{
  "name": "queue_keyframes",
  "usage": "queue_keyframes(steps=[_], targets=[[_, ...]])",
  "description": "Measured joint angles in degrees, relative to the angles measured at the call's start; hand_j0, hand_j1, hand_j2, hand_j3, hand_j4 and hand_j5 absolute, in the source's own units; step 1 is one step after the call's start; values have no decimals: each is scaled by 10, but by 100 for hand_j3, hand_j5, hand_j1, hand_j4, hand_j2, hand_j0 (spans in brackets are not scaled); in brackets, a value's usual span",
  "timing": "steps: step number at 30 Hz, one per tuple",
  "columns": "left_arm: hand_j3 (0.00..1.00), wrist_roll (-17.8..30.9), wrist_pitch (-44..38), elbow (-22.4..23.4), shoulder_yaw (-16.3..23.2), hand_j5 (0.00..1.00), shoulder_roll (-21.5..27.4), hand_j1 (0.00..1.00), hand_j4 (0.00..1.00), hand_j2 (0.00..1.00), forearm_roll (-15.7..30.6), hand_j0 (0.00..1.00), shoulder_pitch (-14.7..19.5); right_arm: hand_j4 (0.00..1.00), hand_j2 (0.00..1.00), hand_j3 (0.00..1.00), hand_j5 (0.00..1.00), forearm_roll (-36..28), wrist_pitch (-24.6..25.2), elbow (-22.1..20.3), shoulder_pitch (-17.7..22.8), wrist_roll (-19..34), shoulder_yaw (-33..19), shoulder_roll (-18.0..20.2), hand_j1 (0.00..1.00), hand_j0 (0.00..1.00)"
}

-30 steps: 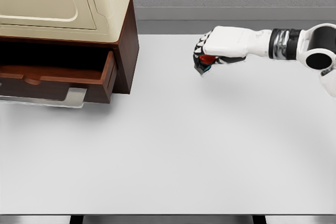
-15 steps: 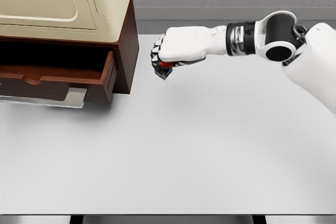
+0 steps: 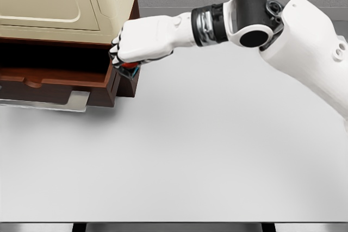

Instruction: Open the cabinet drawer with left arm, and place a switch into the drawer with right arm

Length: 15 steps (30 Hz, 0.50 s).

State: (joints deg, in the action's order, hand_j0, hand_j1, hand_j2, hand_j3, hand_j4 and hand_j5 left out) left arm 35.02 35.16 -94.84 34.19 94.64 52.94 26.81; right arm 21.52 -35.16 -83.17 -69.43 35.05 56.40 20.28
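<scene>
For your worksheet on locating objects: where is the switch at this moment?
In the head view, the switch sits in the right hand, left of centre, at the right front corner of the open drawer under the cabinet.

Right hand (image 3: 142,41) curled around a small red switch (image 3: 129,66), poised at the right front corner of the open drawer (image 3: 60,82). Brown cabinet (image 3: 135,47) on a white table (image 3: 206,150), cream appliance (image 3: 65,1) on top.
</scene>
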Motion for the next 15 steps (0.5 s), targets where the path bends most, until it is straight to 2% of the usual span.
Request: queue_keyframes(steps=[4, 8, 15], targets=[[100, 0, 0, 0, 0, 100, 0, 100, 100, 100, 0, 100, 0, 39, 39, 39, 39, -14, 0, 1, -26, 0, 1, -7, 39, 39], [100, 0, 0, 0, 0, 100, 0, 100, 100, 100, -1, 100, 0, 39, 39, 39, 39, -19, 0, 7, -40, 0, 8, -31, 39, 39], [100, 0, 0, 0, 1, 100, 0, 100, 100, 100, -1, 100, -1, 39, 39, 39, 39, -21, 0, 56, -69, 0, 13, -79, 39, 39]])
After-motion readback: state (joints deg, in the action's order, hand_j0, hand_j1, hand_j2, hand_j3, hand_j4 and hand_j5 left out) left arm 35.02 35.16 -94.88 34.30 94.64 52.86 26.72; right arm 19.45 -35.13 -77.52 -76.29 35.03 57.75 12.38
